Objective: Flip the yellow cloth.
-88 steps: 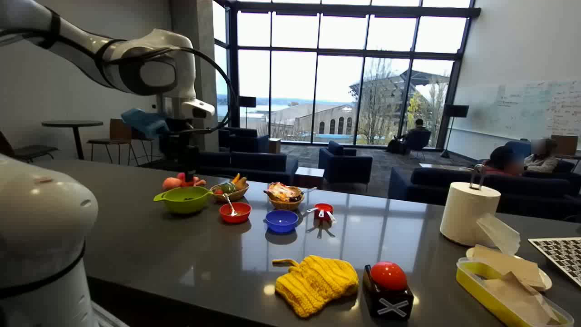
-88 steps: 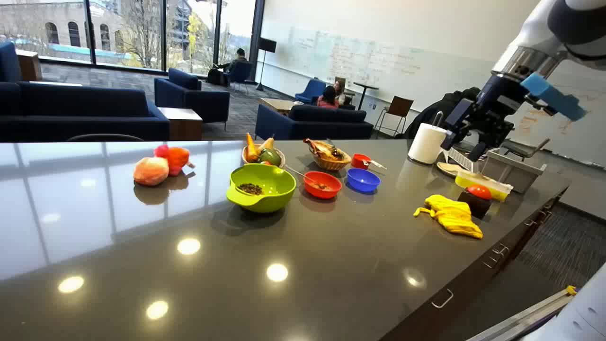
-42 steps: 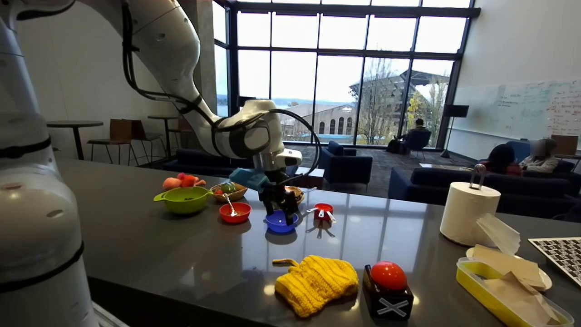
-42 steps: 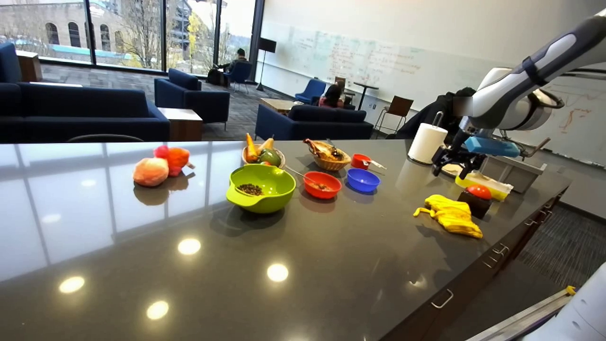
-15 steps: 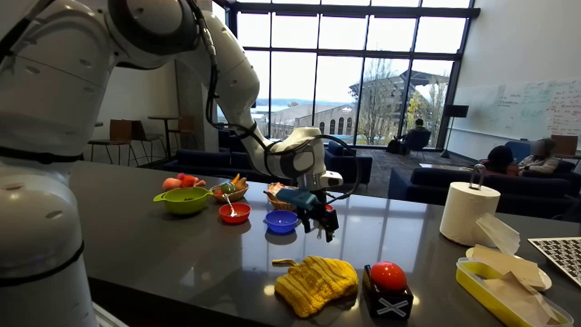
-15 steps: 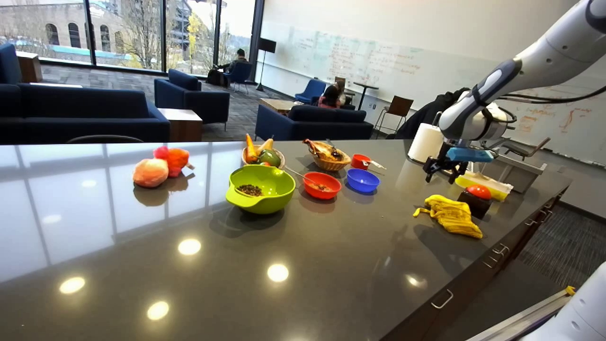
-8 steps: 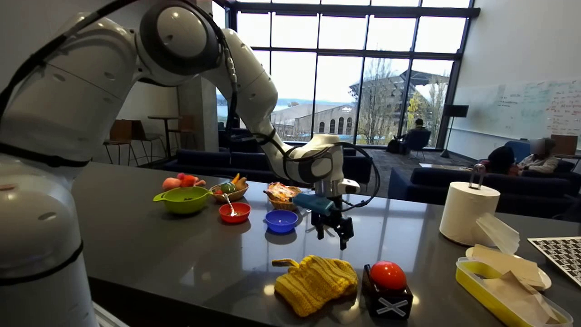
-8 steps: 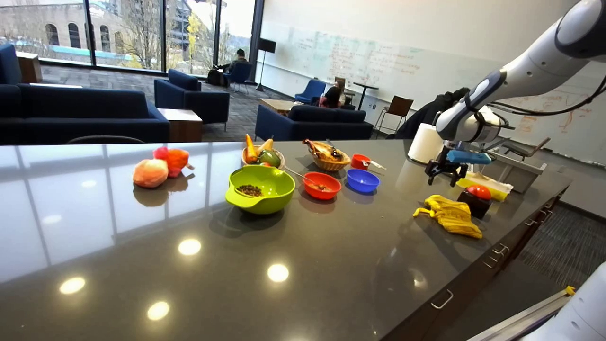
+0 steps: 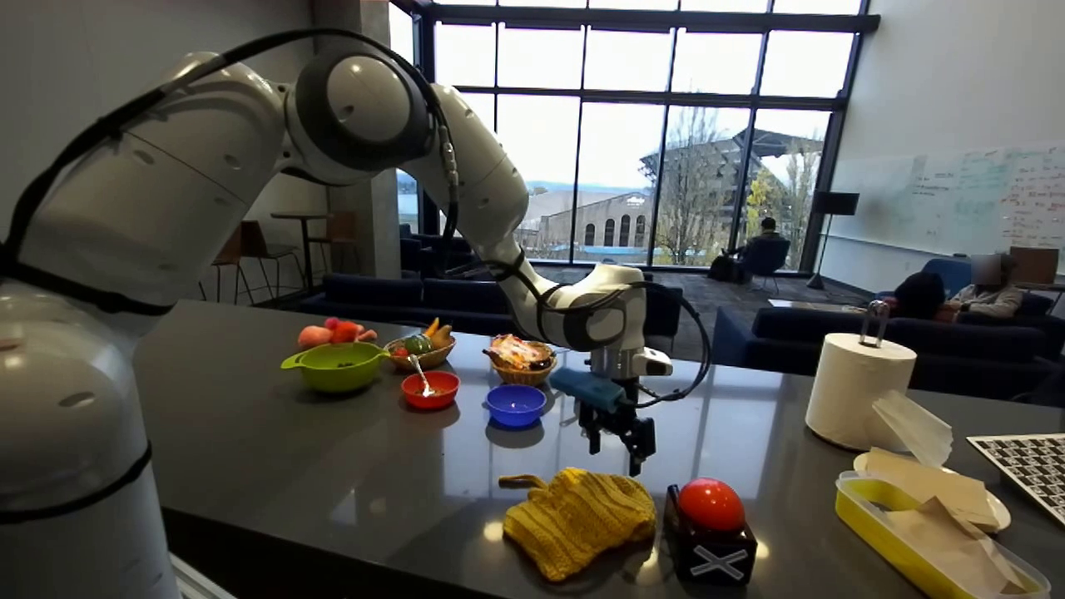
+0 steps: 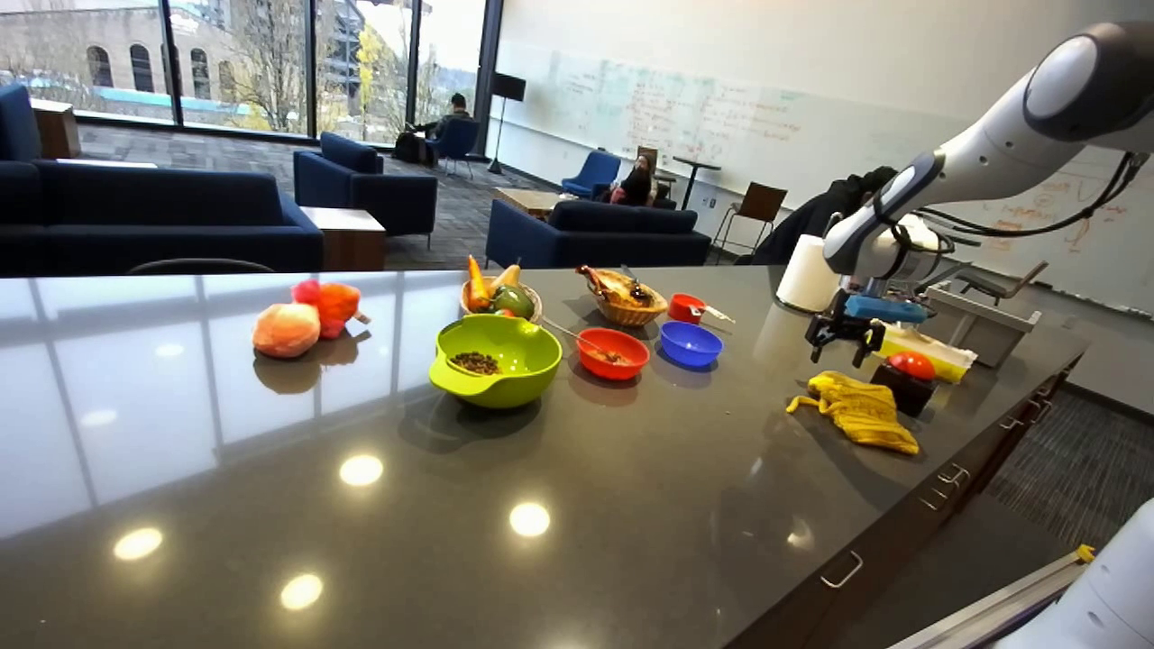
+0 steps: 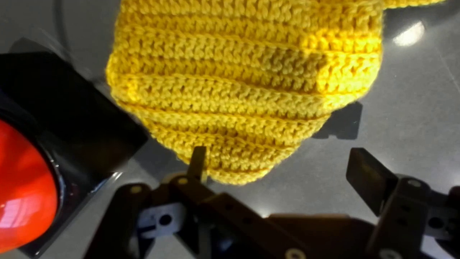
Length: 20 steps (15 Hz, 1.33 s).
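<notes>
In an exterior view the gripper (image 9: pixel 616 457) hangs above the counter (image 9: pixel 358 474), pointing down, jaws apart, near the cloth (image 9: pixel 582 520), which lies ribbed and uneven. Just beside it stands a black box (image 9: pixel 720 549) bearing a red dome (image 9: pixel 712 503) and a pale cross (image 9: pixel 720 564). Farther back are a blue bowl (image 9: pixel 516 414), a red bowl (image 9: pixel 431 401) with a spoon (image 9: pixel 421 374), a green bowl (image 9: pixel 341 378) and two filled baskets (image 9: pixel 522 377). A paper roll (image 9: pixel 859 391) stands near a yellow tub (image 9: pixel 878 534).

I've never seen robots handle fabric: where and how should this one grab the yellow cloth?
Probably by the tapered end, pinched from above: the cloth lies low on the counter, and that end looks slim enough for the open gripper.
</notes>
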{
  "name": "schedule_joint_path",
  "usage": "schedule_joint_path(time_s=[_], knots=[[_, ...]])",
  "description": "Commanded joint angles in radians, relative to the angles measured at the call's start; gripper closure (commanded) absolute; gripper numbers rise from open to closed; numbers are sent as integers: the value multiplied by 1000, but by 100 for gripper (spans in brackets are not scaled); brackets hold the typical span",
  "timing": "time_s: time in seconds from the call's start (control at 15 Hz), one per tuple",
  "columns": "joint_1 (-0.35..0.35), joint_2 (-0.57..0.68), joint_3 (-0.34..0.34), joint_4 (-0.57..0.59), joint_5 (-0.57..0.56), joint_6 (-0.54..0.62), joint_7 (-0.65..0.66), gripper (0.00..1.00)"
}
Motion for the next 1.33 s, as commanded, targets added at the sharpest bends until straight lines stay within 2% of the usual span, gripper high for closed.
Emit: schedule_joint_path(time_s=[0.0, 0.27, 0.33, 0.4, 0.47, 0.6, 1.13, 1.27], knots=[[-24, 48, 16, 58, 25, -31, -24, 0], [-27, 75, 18, 79, 27, -33, -21, 0], [-28, 81, 19, 82, 27, -32, -22, 3], [-29, 85, 20, 85, 27, -31, -23, 10], [-30, 89, 21, 87, 28, -30, -24, 28], [-33, 94, 24, 91, 32, -31, -26, 36], [-33, 74, 31, 71, 36, -28, -27, 100], [-28, 46, 31, 49, 35, -24, -27, 100]])
